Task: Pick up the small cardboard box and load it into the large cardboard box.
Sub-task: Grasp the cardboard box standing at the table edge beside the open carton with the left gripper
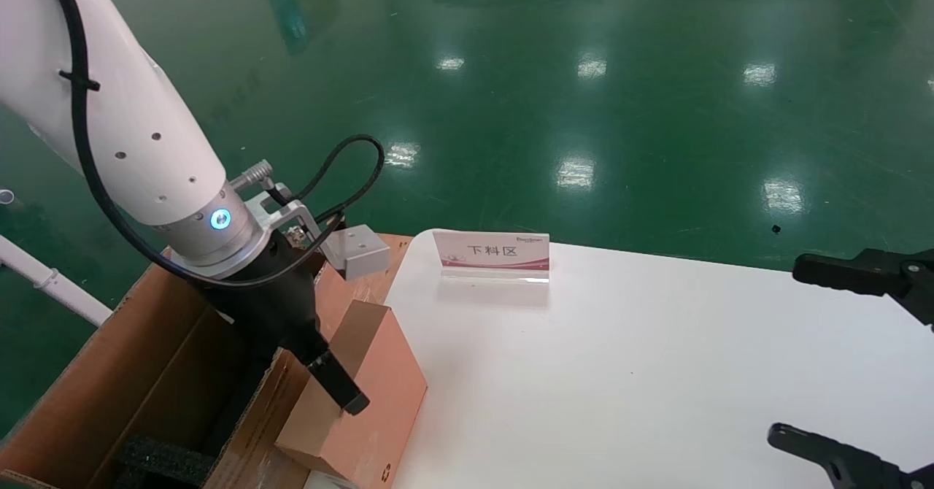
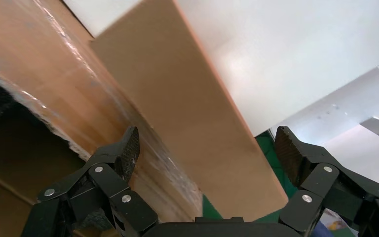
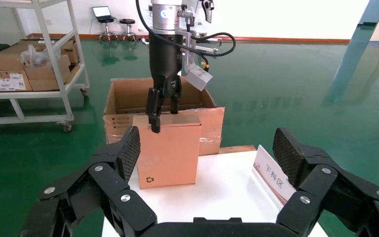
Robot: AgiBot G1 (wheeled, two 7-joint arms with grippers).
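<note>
Small cardboard box (image 1: 365,401) stands upright on its narrow base at the left edge of the white bench (image 1: 657,372), at about 7 o'clock in the head view, leaning against or just touching the outer wall of the large cardboard box (image 1: 109,372), which sits beside the bench at 8 o'clock. Left pincer (image 1: 332,379) hangs directly over the small carton's top edge with its jaws spread, one finger (image 2: 127,150) on the side toward the big carton and the other on the bench side; the left wrist view shows the carton's narrow top face running away between the pads with a gap at each, so nothing is gripped. The carton's long axis is vertical and its thin dimension lies across the jaw opening, which suits a top-down pinch. Right pincer (image 3: 207,158), also open and holding nothing, rests well apart at 4 o'clock over the bench, so the left arm is much the nearer. Surfaces: the small carton is smooth, pinkish-brown, sharp-edged, with a recycling mark (image 3: 151,180) low on one face; the large carton is brown corrugated board with raised flaps, glossy clear tape (image 2: 69,64) and black foam (image 1: 164,460) within. A white-and-red placard (image 1: 492,252) stands on the bench at 12 o'clock.
</note>
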